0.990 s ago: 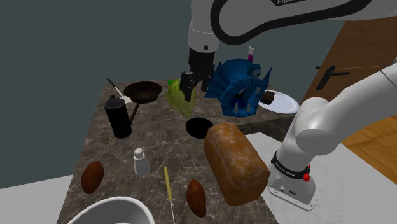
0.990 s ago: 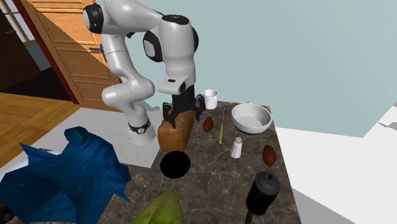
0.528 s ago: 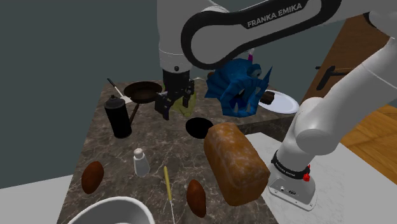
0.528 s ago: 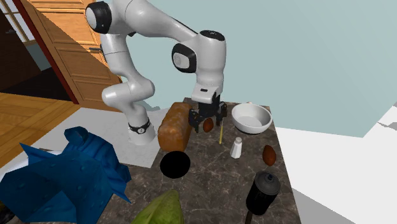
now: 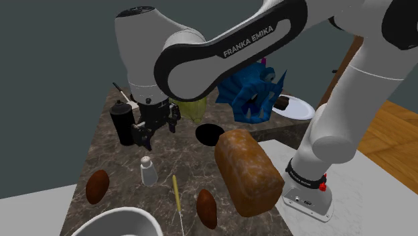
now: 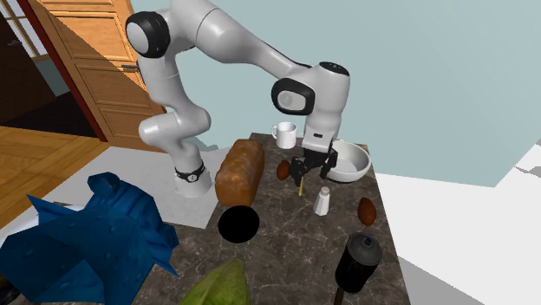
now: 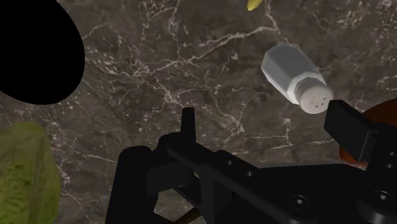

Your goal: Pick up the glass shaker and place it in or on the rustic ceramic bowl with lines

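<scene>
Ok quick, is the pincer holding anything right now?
Black two-finger pincer: open, holding nothing; the small pale faceted shaker stands untouched beyond it.

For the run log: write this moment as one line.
pincer: open | shaker: upright, unheld, near pincer | pick: not yet done

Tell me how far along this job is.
Done: nothing; the shaker stands on the table, in neither the white bowl nor the black bowl. In hand: the open gripper hovers near the shaker, not touching. Left: grasp, lift, place in bowl.
</scene>
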Available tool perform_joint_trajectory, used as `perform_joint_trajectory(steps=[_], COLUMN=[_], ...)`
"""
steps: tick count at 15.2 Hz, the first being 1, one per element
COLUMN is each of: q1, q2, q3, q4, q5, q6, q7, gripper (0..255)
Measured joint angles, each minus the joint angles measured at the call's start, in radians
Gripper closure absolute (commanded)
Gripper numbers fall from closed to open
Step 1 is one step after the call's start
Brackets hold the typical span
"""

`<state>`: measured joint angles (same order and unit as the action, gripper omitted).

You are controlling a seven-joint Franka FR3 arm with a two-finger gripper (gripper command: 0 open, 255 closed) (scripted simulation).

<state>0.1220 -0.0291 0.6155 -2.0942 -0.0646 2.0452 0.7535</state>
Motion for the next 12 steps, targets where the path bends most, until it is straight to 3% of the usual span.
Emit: perform_joint_trajectory(steps=[4,12], q1=[0.056,0.088], q2=[0.207,0.306], q3=[0.030,0.014], q4=[0.139,0.142], q5=[-0.142,-0.217], q6=[-0.007,0.054], q7=[0.148,0.210], gripper=[0,0])
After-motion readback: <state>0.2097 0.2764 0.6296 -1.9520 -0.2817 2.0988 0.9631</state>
